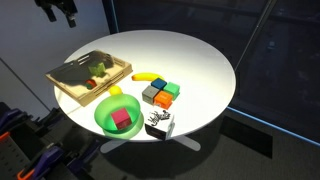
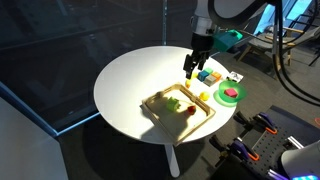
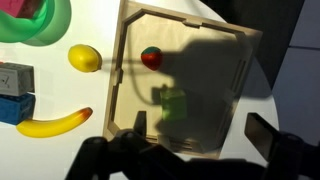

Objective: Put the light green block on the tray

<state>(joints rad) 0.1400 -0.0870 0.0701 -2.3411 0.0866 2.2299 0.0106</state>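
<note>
the light green block (image 3: 175, 105) lies inside the tray (image 3: 119, 80), clear of its rim and near a small red item (image 3: 150, 57). the end effector (image 3: 200, 130) hangs above, released and empty. the placing looks done; only pulling clear seems left.

Small pale lime-green cube-like block (image 3: 172, 105) — resting flat on the floor of the shallow rectangular light-wood tray (image 3: 118, 80), near its middle, shadowed. Tray level on the round white surface (image 1: 195, 60), near one edge — raised rim all round.
</note>
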